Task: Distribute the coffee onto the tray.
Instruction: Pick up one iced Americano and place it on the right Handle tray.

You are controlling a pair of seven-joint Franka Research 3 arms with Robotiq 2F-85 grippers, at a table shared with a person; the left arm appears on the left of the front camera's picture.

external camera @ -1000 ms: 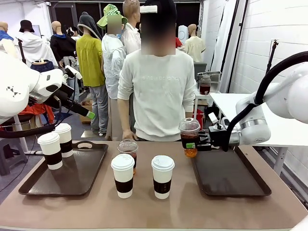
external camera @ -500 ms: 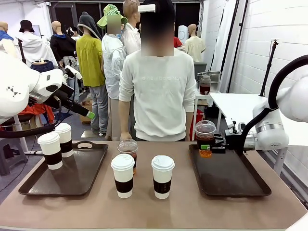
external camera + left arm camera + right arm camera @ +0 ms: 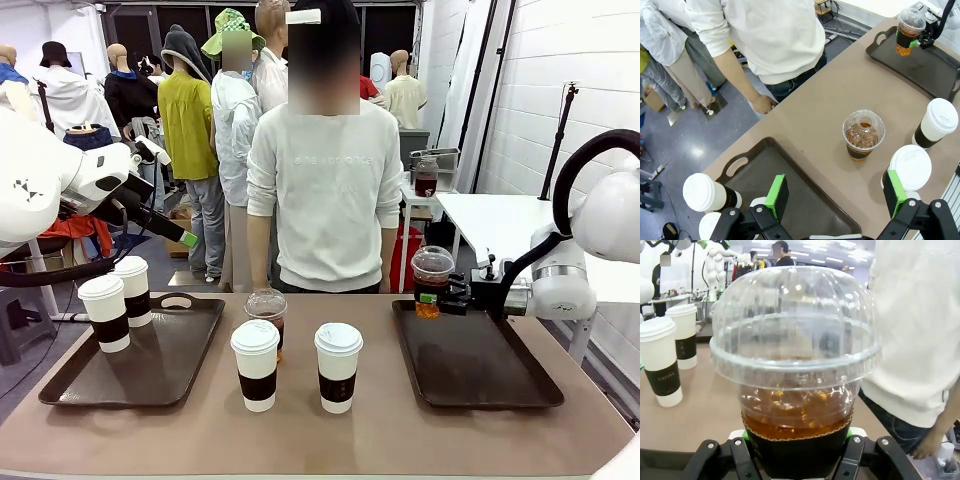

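My right gripper [image 3: 440,297] is shut on a clear dome-lidded cup of coffee [image 3: 432,282], held upright just above the far left corner of the right tray [image 3: 480,372]. The right wrist view has this cup [image 3: 795,365] close up between the jaws. A second clear cup [image 3: 266,308] stands mid-table behind two white sleeved cups [image 3: 256,364] [image 3: 338,366]. Two more white cups [image 3: 104,312] [image 3: 131,290] stand on the left tray [image 3: 160,375]. My left gripper [image 3: 172,200] hangs open high above the left tray, with nothing between its green pads [image 3: 776,197].
A person in a white sweater [image 3: 325,190] stands at the far edge, both arms hanging down. The bed of the right tray is bare. Brown tabletop [image 3: 380,440] lies free in front.
My right gripper has carried the clear cup to the right, from beside the right tray to above its far left corner. The left arm and the other cups have not moved.
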